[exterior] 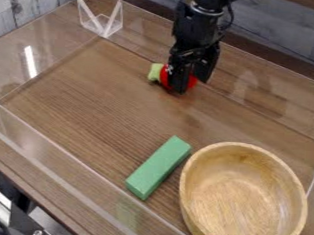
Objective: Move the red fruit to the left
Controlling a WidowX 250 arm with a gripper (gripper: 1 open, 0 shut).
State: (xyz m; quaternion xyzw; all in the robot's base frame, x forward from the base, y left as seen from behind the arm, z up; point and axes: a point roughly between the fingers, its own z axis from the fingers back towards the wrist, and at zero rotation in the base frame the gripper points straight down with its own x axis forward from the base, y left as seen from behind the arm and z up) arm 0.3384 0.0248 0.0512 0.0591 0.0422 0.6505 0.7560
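Red fruit point(179, 81) lies directly under the gripper point(186, 71), partly hidden by it; finger spread cannot be determined; green block point(157, 168) and wooden bowl point(243, 199) sit nearer the camera than the gripper.

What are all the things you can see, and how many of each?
Round bright red toy fruit: one, red with a light green leafy top, on the table's far part, partly hidden by the gripper.
Flat rectangular block: one, green, on the near part of the table, just left of the bowl in the picture.
Big round wooden bowl: one, light tan, near right corner of the picture.
Wooden table: one, brown, under all of these.
Clear angular object: one, see-through whitish, far left; I can't tell what it is.
Robot gripper: one, black, at the red fruit.
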